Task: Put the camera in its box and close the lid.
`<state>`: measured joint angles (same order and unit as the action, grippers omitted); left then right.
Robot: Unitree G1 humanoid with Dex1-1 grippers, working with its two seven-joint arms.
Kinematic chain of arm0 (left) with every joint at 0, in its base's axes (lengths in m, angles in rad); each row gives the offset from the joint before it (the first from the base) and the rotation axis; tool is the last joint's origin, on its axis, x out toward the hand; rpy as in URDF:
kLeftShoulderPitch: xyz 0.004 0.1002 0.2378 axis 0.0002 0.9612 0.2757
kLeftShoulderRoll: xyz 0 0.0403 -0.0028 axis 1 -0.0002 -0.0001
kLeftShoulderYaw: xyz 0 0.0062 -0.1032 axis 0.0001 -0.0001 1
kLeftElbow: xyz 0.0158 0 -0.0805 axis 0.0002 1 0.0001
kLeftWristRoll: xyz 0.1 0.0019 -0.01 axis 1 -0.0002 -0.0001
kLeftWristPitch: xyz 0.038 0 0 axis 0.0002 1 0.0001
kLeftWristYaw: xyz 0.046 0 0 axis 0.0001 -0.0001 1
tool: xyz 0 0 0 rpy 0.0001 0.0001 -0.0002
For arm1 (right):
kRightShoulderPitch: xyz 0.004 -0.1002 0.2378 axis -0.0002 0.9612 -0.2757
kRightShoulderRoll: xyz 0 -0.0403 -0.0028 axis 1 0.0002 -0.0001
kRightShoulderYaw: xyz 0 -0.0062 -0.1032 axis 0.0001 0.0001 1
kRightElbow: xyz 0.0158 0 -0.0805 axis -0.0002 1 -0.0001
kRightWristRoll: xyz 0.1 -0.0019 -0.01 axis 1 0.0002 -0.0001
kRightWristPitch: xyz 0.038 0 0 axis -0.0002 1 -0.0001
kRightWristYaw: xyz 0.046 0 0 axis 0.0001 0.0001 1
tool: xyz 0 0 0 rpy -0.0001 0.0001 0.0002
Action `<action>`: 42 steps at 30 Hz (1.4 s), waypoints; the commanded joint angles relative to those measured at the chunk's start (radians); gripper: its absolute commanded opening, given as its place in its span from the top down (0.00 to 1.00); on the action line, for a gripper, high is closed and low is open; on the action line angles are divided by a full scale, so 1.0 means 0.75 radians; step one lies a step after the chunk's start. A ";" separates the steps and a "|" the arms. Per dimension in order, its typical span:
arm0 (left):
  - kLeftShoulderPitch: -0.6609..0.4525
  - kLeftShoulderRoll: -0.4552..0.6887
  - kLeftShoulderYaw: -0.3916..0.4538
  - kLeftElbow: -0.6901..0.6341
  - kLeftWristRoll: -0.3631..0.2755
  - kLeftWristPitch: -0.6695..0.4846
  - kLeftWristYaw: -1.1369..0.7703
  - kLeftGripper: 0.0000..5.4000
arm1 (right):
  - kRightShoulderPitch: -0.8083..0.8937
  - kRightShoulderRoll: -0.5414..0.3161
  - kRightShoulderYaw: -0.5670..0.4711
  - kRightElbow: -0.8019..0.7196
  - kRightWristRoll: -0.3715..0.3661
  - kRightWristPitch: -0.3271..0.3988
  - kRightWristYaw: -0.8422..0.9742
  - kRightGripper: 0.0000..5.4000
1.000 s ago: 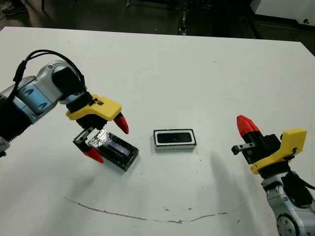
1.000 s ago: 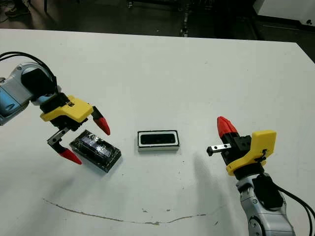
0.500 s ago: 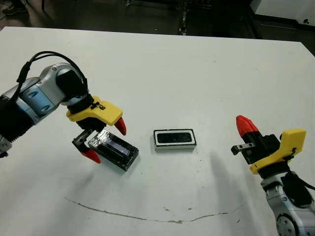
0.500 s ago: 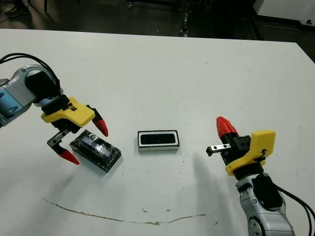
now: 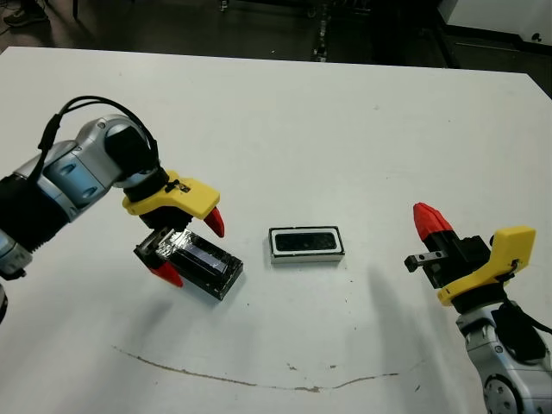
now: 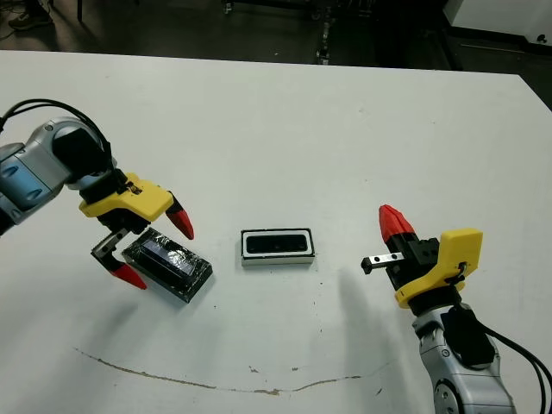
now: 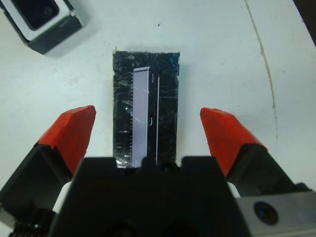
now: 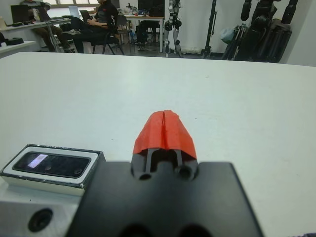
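White table [image 5: 285, 112]: lid [image 5: 200, 262] flat; box [image 5: 306, 244] beside it, apart.

Head stereo looks down; wrist cams close; share box [image 5: 306, 245].

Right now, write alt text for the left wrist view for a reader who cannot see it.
The left gripper hangs open over the glossy black lid, one red fingertip on each side of it and neither touching. The lid lies flat on the white table, a pale stripe along its top. One corner shows the box with the camera inside.
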<state>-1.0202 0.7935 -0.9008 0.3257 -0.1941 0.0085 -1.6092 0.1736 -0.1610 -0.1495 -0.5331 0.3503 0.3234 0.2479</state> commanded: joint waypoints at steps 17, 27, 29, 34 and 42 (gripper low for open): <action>0.161 -0.088 0.187 0.125 0.078 -0.114 0.003 0.00 | 0.020 -0.018 -0.009 0.017 0.028 0.005 0.012 1.00; 0.226 -0.141 0.329 0.167 0.251 -0.124 0.011 0.02 | 0.021 -0.021 -0.008 0.018 0.033 0.023 0.017 1.00; 0.242 -0.142 0.350 0.150 0.273 -0.103 0.025 0.03 | 0.021 -0.027 -0.006 0.017 0.033 0.029 0.019 1.00; 0.272 -0.149 0.385 0.126 0.322 -0.085 0.024 0.17 | 0.020 -0.030 -0.010 0.018 0.051 0.038 0.018 1.00; 0.246 -0.107 0.305 0.062 0.373 0.021 -0.007 0.36 | 0.016 -0.033 -0.011 0.024 0.059 0.030 0.024 1.00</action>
<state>-0.8445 0.6945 -0.6305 0.3767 0.0585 0.0052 -1.6135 0.1785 -0.1686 -0.1512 -0.5232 0.3879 0.3347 0.2629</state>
